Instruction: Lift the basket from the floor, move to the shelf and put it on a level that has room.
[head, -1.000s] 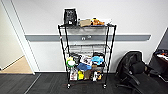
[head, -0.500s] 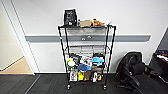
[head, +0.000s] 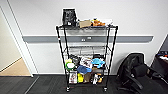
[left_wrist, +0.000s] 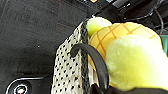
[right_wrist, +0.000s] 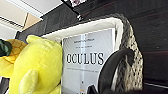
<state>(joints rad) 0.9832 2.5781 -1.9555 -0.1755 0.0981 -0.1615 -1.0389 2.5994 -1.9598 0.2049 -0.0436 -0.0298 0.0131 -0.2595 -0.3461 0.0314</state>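
Left wrist view: one dark curved finger (left_wrist: 96, 62) hooks over the basket (left_wrist: 68, 72) rim, lying against the dark braided edge. The other finger isn't clear, so can't tell whether the left gripper is clamped or just resting there. Basket wall is beige weave with dark specks and sits just beside the finger. Inside it, touching the finger, is a yellow plush toy (left_wrist: 132, 60), with an orange-gridded yellow plush (left_wrist: 115, 35) behind it. Dark carpet floor (left_wrist: 32, 32) lies below the basket.

Right wrist view: one dark curved finger (right_wrist: 113, 68) arcs over the opposite basket rim, against the woven wall and pale lining. Again can't tell if the right gripper grips or is slack. Just inside the rim stands one white box (right_wrist: 87, 65) printed OCULUS, upright against the lining. Beside the box is the yellow plush, with the orange-gridded one at its far side. So the basket holds one box and two plush items as far as visible.

Head view: one black wire shelf (head: 86, 57) stands against a white wall on the carpet. Four tiers. Top tier carries a black box (head: 69, 17), a tan carton and orange items. The level (head: 86, 48), second from the top, is bare wire grid. The two lower tiers are packed with mixed goods, too blurred to count. One black office chair (head: 135, 72) stands near the shelf's right side. A doorway with tan floor lies at the left
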